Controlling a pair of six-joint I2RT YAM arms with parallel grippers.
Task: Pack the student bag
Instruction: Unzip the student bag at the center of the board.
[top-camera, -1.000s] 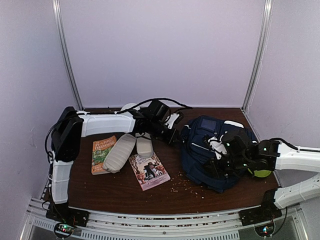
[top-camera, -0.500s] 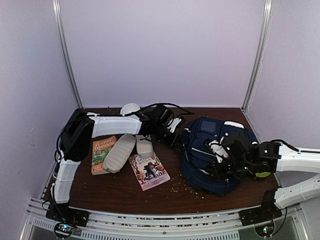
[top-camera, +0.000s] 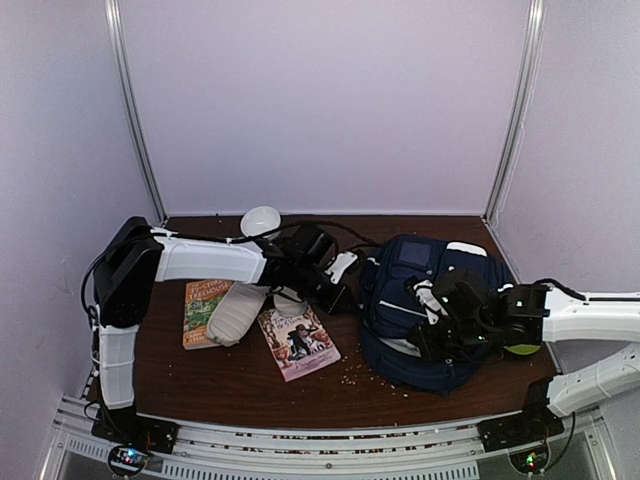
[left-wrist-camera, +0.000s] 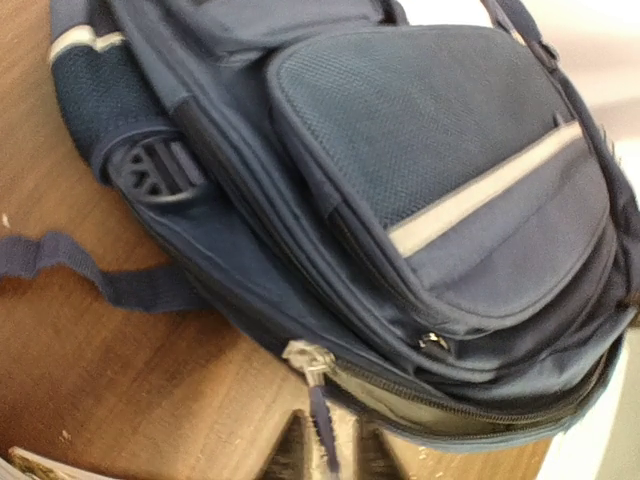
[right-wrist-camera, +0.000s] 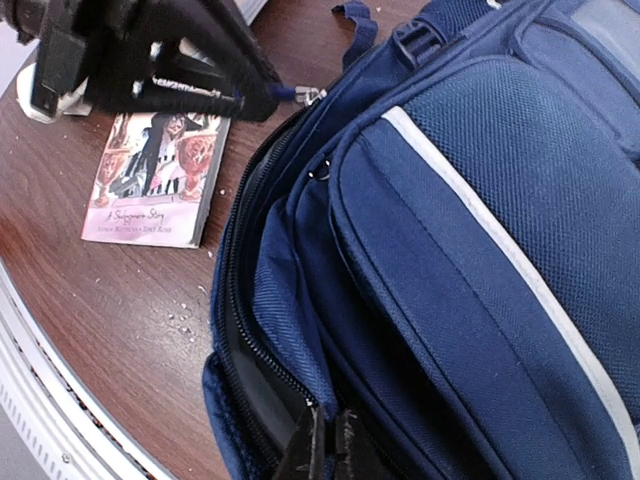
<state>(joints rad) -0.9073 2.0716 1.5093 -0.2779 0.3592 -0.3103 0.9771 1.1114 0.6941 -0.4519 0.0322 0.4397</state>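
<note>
The student bag (top-camera: 415, 300), navy blue with white stripes, lies on the right half of the table; it also fills the left wrist view (left-wrist-camera: 420, 180) and the right wrist view (right-wrist-camera: 470, 250). Its main zipper is partly open along the near-left side, showing grey lining. My left gripper (top-camera: 338, 290) is letting go of the blue zipper pull (left-wrist-camera: 322, 425) at the bag's left edge. My right gripper (top-camera: 428, 340) is shut on a fold of the bag's fabric (right-wrist-camera: 300, 350) beside the open zipper.
A pink-covered book (top-camera: 298, 342) lies in front of the left gripper. A green book (top-camera: 205, 305), two grey pouches (top-camera: 238, 305) and a white bowl (top-camera: 261, 219) sit to the left. A yellow-green object (top-camera: 520, 348) lies under the right arm. Crumbs dot the table.
My left gripper has moved toward the front, pulling the zipper pull along, and the bag's opening has lengthened. The bag has shifted slightly left; the right gripper keeps its hold.
</note>
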